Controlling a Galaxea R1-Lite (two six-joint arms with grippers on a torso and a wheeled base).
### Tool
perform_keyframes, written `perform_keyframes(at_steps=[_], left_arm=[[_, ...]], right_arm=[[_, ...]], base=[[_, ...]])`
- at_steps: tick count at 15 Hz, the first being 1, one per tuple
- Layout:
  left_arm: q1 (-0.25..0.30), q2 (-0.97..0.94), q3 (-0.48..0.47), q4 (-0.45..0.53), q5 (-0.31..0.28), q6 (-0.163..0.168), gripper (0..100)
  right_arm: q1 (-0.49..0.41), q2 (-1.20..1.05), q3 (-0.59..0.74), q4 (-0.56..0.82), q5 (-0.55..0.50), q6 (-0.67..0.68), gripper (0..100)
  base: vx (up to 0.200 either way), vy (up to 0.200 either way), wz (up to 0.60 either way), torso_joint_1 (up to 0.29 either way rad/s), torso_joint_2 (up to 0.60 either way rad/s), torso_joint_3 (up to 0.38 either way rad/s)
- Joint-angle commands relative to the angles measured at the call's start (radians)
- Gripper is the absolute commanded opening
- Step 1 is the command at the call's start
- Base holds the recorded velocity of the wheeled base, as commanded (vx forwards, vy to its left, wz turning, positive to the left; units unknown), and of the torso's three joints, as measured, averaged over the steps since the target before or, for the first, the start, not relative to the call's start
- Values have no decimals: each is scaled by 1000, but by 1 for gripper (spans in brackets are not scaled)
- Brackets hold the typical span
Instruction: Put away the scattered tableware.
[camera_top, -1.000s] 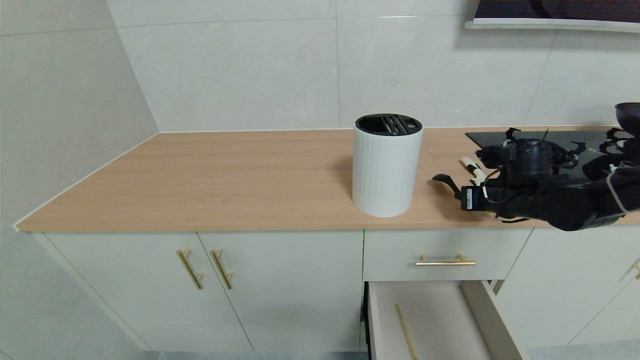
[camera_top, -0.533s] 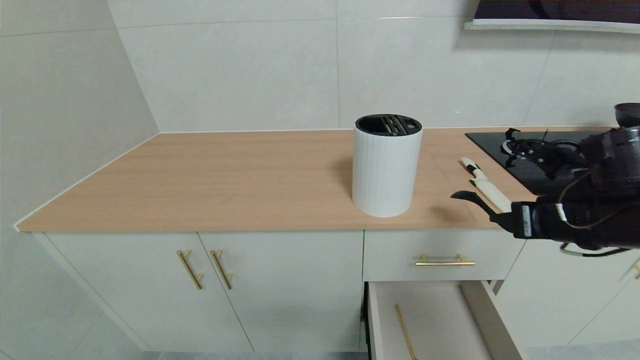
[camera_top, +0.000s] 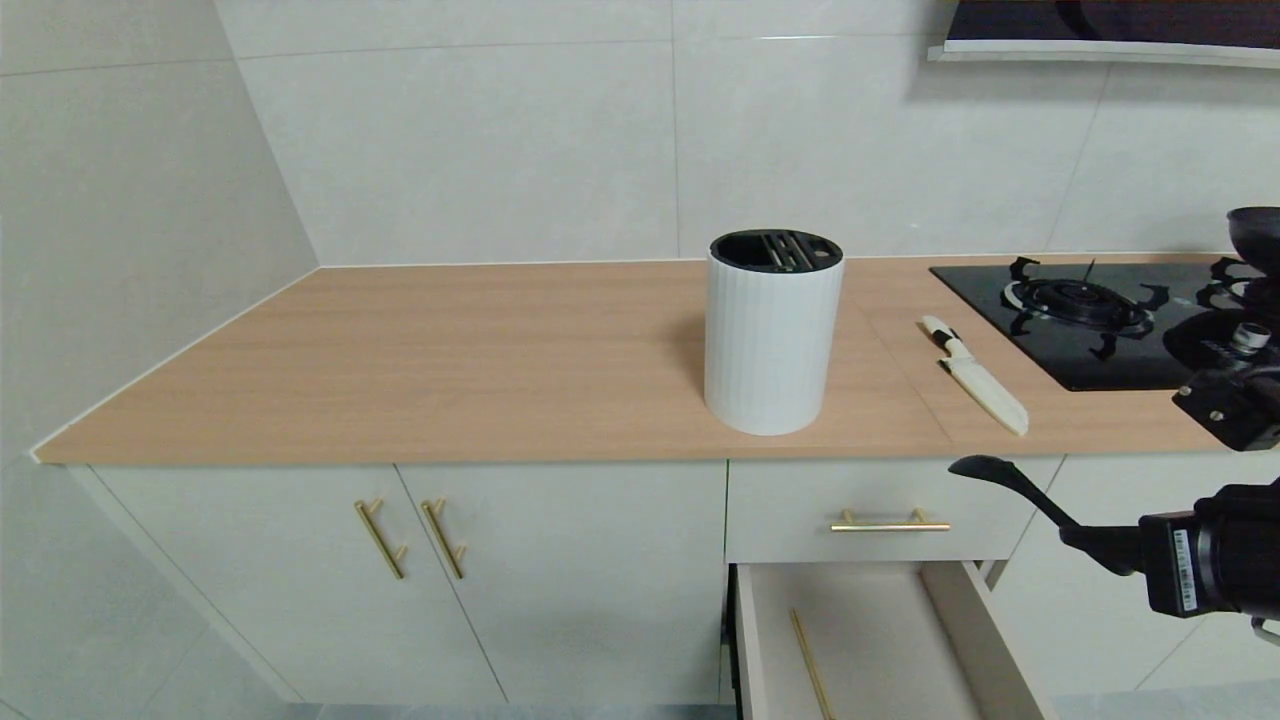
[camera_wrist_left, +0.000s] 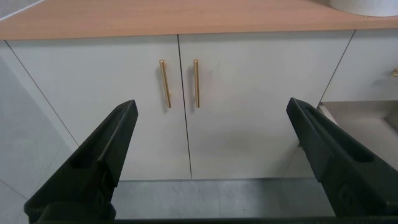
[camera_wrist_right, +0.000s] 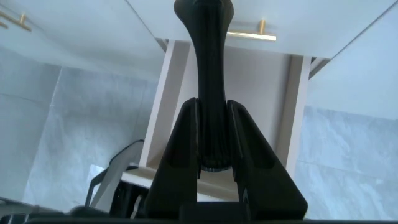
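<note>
My right gripper (camera_top: 1100, 540) hangs in front of the cabinets at the right, above the open drawer (camera_top: 870, 620), shut on a black utensil (camera_top: 1005, 478) whose curved end points left. In the right wrist view the fingers of that gripper (camera_wrist_right: 212, 118) clamp the black utensil's handle (camera_wrist_right: 205, 50) over the drawer (camera_wrist_right: 273, 106). A white-bladed knife (camera_top: 975, 375) lies on the wooden countertop (camera_top: 450, 350) right of a white cylindrical holder (camera_top: 772, 335) with a black slotted top. My left gripper (camera_wrist_left: 211, 109) is open, low, facing the cabinet doors.
A black gas stove (camera_top: 1090, 320) sits at the counter's right end. A thin gold stick (camera_top: 810, 665) lies in the open drawer. A shut drawer with a gold handle (camera_top: 888, 522) is above it. Double doors with gold handles (camera_wrist_left: 180, 84) stand to the left.
My right arm has swung back and to the right, from the countertop beside the holder to in front of the drawers, carrying the black utensil. The knife is now uncovered.
</note>
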Motion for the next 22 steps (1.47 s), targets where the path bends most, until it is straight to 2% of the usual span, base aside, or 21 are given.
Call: perform_keyframes(at_steps=[1,12,16,22], left_arm=[[0,0,0,0,0,0,100],[0,0,0,0,0,0,100],[0,0,0,0,0,0,100],[0,0,0,0,0,0,100]], right_arm=[[-1,-14,9,1,2,0,0],[-24,98,38,-24,-4,1,0],[-27,118,83,-108,-4,0,0],[-47,164,89,-111,-5,0,0]], base=[[0,0,0,0,0,0],[0,0,0,0,0,0],[0,0,0,-159,365,212],[0,0,0,-194,487,279]])
